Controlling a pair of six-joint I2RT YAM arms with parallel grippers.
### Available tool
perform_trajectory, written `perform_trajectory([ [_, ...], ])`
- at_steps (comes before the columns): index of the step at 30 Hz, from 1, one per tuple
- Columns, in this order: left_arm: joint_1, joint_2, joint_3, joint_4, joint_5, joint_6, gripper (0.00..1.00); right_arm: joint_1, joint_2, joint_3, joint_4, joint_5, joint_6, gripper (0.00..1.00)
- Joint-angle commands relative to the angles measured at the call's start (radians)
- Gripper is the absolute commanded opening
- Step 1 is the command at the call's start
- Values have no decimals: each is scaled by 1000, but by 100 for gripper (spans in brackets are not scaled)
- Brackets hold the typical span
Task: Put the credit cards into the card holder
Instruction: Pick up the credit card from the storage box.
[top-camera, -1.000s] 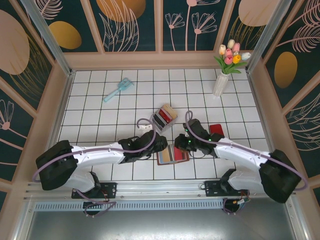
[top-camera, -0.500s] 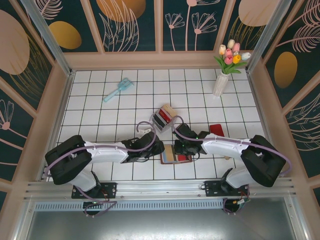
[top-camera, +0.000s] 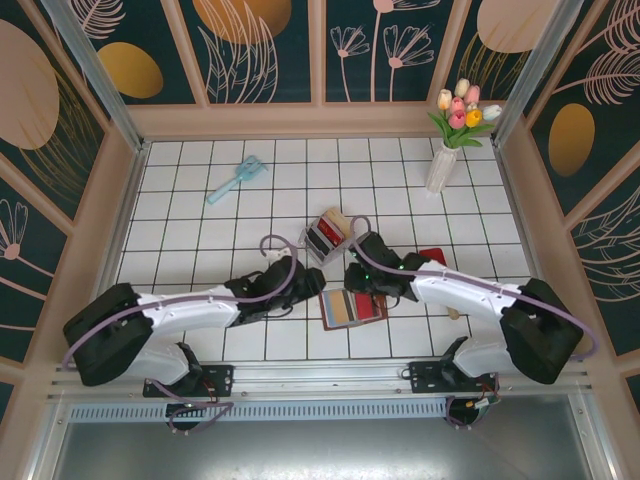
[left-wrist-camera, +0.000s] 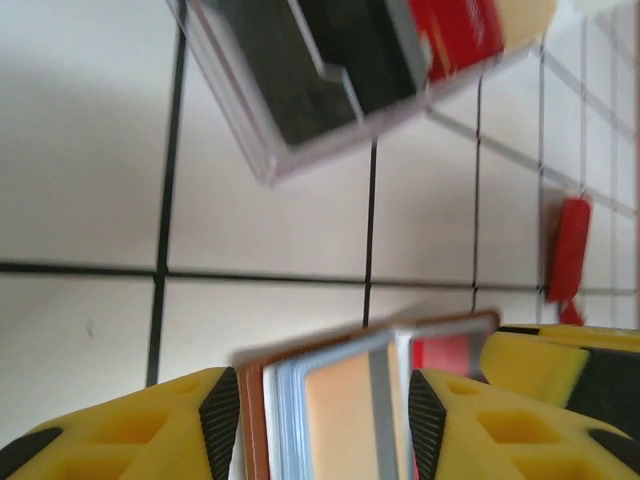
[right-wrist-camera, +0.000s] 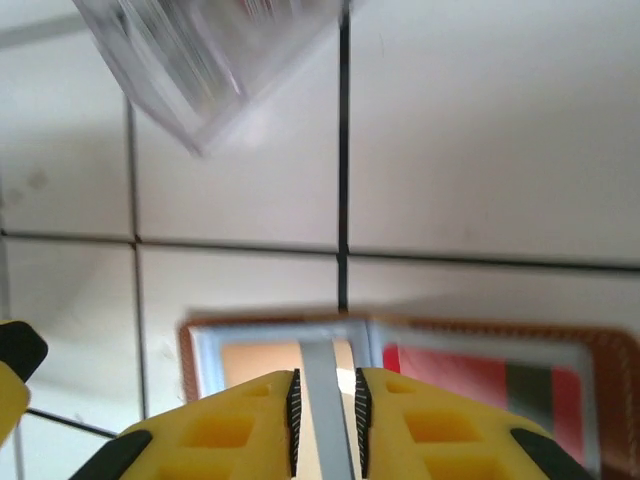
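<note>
Card holder lies open, long axis across both tools: right tool nearly pressed together over its middle, grip unclear; left tool spread at its left end.

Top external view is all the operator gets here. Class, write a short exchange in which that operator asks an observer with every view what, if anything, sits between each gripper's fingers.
Operator: The arms block my sight at the card holder. What is the left one doing there?
Observer: In the left wrist view, the left gripper has its fingers well apart, and the holder's tan page fills the gap between them.
Operator: And the right one?
Observer: In the right wrist view, the right gripper has its fingers almost together. A pale grey strip at the holder's middle runs into the narrow gap. I cannot tell whether they pinch it.
</note>
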Motion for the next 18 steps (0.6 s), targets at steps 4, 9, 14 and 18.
perform_trajectory([
  [4,182,-15,-33,94,67,-3,55,-90,55,163,41,-54,-249,27],
  [9,303,66,13,147,149,14,61,-96,200,327,-32,11,-378,31],
  [14,371,208,91,218,268,27,61,-103,316,478,-119,150,-461,32],
  [18,378,286,143,261,310,26,62,-151,343,556,-141,176,-509,41],
])
